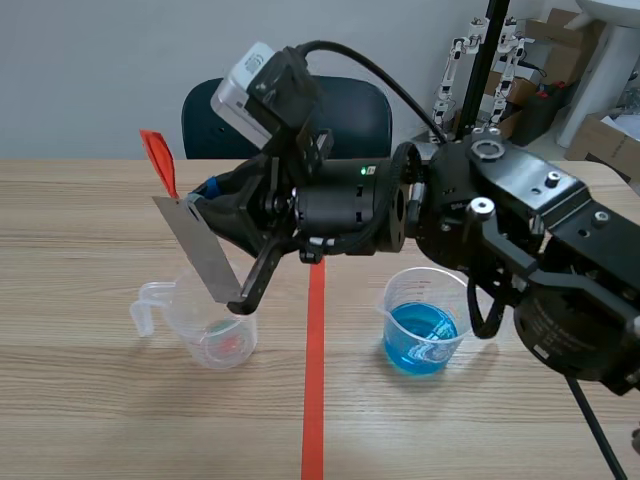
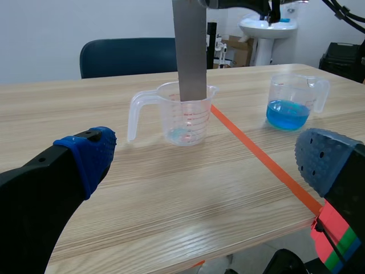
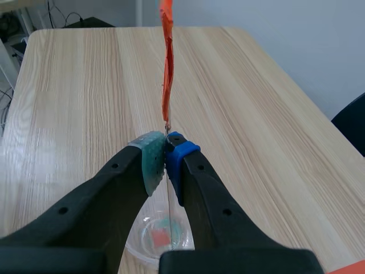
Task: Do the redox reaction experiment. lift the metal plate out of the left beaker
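While the right gripper (image 3: 166,149) has its fingers clamped on the upper end just under an orange tag (image 1: 160,160), the one metal plate (image 1: 200,250) hangs steeply, long axis leaning, lower edge pointing down at the mouth of the left beaker (image 1: 215,340). Two beakers stand on the surface (image 1: 100,400); the right beaker (image 1: 425,325) holds blue liquid. The left gripper (image 2: 208,157) has its fingers spread wide, holding nothing.

Pale wall (image 1: 100,60), blue chair (image 1: 213,115), wooden table (image 1: 80,400), cardboard boxes (image 1: 603,138), white washbasin (image 2: 268,26)

grey plate (image 1: 200,255), orange tag (image 1: 160,160), blue liquid (image 1: 420,338)
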Robot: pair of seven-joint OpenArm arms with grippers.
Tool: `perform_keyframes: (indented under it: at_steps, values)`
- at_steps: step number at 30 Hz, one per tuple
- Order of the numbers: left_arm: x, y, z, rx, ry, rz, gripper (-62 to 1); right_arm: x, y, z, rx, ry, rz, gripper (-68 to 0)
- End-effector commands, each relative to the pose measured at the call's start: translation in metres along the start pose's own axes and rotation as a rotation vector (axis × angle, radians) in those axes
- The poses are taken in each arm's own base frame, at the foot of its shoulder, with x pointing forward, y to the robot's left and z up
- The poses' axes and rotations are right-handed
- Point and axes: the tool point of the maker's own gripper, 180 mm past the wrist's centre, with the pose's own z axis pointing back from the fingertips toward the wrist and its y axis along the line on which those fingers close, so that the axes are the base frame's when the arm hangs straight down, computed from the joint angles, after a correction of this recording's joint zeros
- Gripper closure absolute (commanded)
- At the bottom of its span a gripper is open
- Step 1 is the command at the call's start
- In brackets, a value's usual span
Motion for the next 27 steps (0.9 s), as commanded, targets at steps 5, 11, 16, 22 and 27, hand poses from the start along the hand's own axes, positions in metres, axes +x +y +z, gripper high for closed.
perform_keyframes:
  at_steps: [5, 11, 16, 22, 27]
  values:
    - [0.011, -0.001, -0.002, 0.002, -0.060, 0.003, -62.3, 0.038, -0.004, 0.007, 0.014, -0.064, -0.023, -0.6]
    - [0.011, -0.001, -0.002, 0.002, -0.060, 0.003, -62.3, 0.061, 0.000, 0.013, 0.036, -0.087, -0.064, -0.6]
    - [0.011, -0.001, -0.002, 0.002, -0.060, 0.003, -62.3, 0.081, 0.001, 0.019, 0.035, -0.111, -0.026, -0.6]
    - [0.011, -0.001, -0.002, 0.002, -0.060, 0.003, -62.3, 0.094, -0.001, 0.024, 0.024, -0.149, -0.014, -0.6]
    - [0.011, -0.001, -0.002, 0.002, -0.060, 0.003, -62.3, 0.096, -0.004, 0.025, 0.017, -0.153, -0.014, -0.6]
